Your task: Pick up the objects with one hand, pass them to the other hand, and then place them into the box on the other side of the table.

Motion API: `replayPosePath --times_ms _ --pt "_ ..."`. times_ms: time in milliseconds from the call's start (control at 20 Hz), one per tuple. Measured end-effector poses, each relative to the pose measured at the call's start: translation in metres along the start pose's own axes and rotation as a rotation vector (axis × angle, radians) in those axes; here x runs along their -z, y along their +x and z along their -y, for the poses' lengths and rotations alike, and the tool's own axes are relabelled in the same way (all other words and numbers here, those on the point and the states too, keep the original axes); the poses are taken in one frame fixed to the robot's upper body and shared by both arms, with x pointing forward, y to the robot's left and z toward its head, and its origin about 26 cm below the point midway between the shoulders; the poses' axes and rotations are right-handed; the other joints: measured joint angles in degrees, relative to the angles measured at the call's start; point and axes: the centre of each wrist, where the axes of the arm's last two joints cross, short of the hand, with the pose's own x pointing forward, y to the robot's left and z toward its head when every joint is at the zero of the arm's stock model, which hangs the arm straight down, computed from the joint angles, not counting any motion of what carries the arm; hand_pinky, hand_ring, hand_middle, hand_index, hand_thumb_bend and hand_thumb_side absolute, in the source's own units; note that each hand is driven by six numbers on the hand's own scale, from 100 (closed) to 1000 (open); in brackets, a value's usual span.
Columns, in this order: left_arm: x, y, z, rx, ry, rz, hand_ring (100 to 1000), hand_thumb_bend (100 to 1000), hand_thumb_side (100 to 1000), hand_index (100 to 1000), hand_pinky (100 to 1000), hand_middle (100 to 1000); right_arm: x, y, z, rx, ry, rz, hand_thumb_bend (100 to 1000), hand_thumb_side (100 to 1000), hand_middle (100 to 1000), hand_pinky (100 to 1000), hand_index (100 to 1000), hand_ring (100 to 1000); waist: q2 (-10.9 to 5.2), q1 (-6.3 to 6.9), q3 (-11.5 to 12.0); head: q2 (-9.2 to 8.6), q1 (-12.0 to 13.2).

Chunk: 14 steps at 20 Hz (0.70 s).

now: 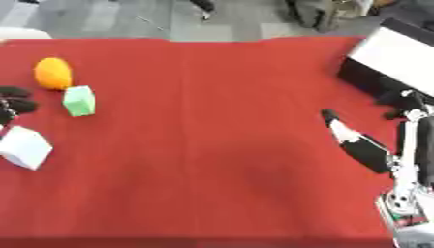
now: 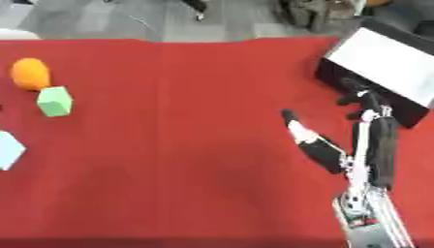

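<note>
**Desk:** What did your cameras show at that moment?

**Operator:** A red table (image 1: 220,145) filled my view. Three objects sat near its left edge: an orange rounded object (image 1: 53,73) farthest back, a green cube (image 1: 79,100) touching or just beside it on the near side, and a white cube (image 1: 23,147) nearer to me, right at the edge.

**Desk:** And the box?

**Operator:** The box (image 2: 386,75) stood at the table's far right corner, dark-walled, with a white surface across its top. I could not tell what, if anything, lay inside.

**Desk:** Where were your hands?

**Operator:** My right hand (image 2: 364,145) hung over the right edge, just on the near side of the box, thumb spread wide toward the table's middle and fingers extended toward the box, holding nothing. My left hand (image 1: 15,99) barely showed at the left edge, beside the green cube; dark fingers (image 1: 19,105) pointed toward the cube, apart from it, and I could not tell how they were set.
</note>
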Motion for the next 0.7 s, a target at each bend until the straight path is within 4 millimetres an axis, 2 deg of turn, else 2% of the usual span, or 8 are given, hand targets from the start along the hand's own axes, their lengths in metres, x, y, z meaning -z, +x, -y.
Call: replayPosePath --times_ms 200,300,400,600,700 --pt "0.002 0.005 -0.054 0.407 -0.175 0.049 691 409 544 808 774 676 -0.001 -0.003 0.002 -0.013 0.005 0.003 657 489 499 516 781 705 -0.77 1.04 -0.1 0.00 1.3" --pt "0.004 0.008 -0.081 0.643 -0.311 0.048 722 592 501 844 788 705 -0.001 -0.004 0.002 -0.020 0.006 0.006 657 489 498 516 781 705 -1.04 1.48 -0.2 0.00 1.5" --pt "0.004 0.007 -0.104 0.857 -0.454 0.013 746 687 465 858 795 727 -0.001 -0.004 0.003 -0.026 0.007 0.009 657 489 498 516 781 704 -1.30 1.86 -0.4 0.00 1.5" --pt "-0.003 -0.008 -0.134 1.127 -0.686 -0.085 757 778 393 862 801 743 -0.001 -0.006 0.004 -0.035 0.011 0.013 657 489 498 516 781 704 -1.61 2.20 -0.8 0.00 1.4" --pt "-0.005 -0.019 -0.140 1.192 -0.764 -0.115 761 776 381 862 802 746 -0.002 -0.006 0.004 -0.035 0.013 0.013 657 489 497 516 781 704 -1.65 2.17 -1.1 0.00 1.3"
